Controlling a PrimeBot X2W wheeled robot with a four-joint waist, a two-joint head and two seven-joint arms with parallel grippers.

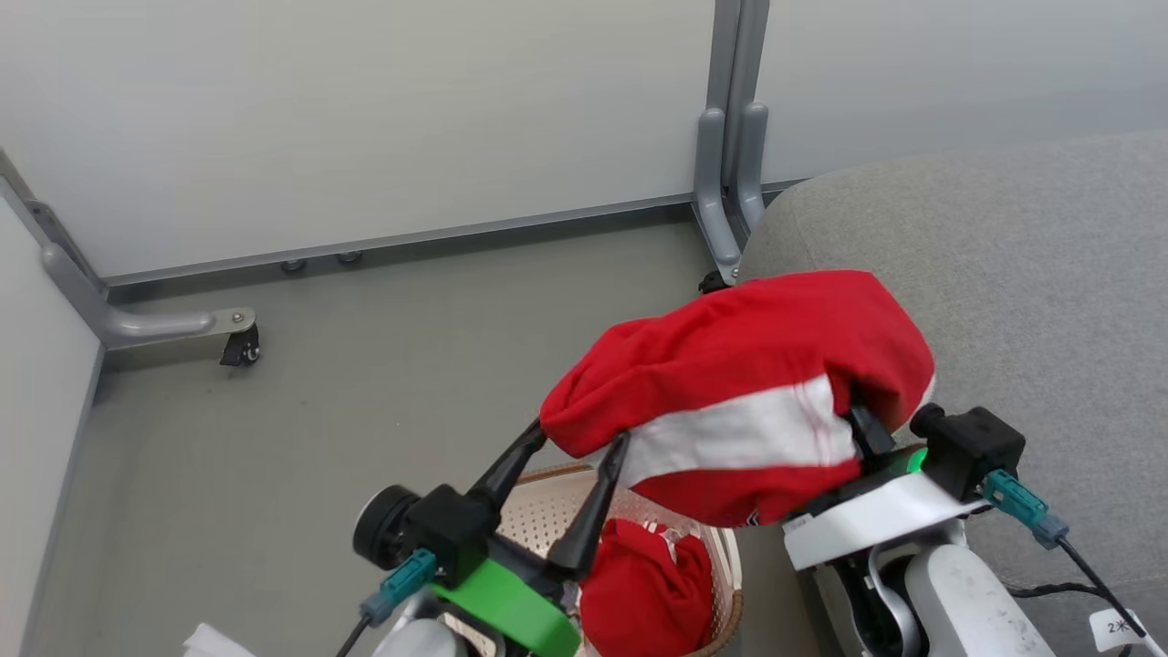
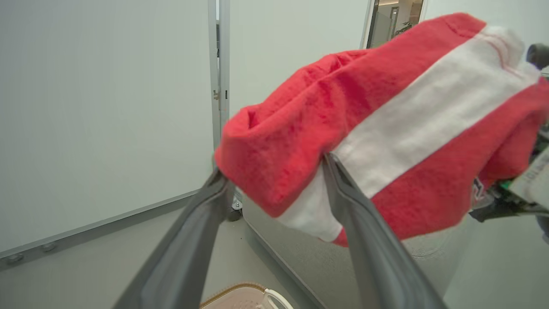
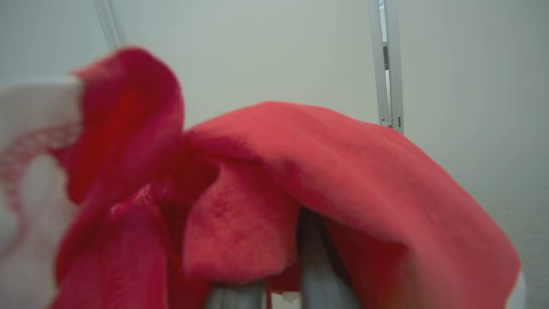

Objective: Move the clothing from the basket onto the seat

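A red garment with a white stripe (image 1: 730,365) hangs in the air above the seat's left edge, draped over my right gripper (image 1: 867,433), which is shut on it under the cloth. My left gripper (image 1: 579,440) is open, and the garment's left end (image 2: 274,189) sags between its spread fingertips. Below it a second red garment (image 1: 648,584) lies bunched in the cream perforated basket (image 1: 538,520) on the floor. The grey seat (image 1: 1004,274) takes up the right side. In the right wrist view red cloth (image 3: 300,171) covers my fingers (image 3: 315,257).
White partition panels stand behind, with a grey post and foot (image 1: 725,210) next to the seat's corner and a castered foot (image 1: 239,347) at the left. Grey floor (image 1: 365,411) lies open left of the basket. A cable (image 1: 1086,566) trails from my right wrist.
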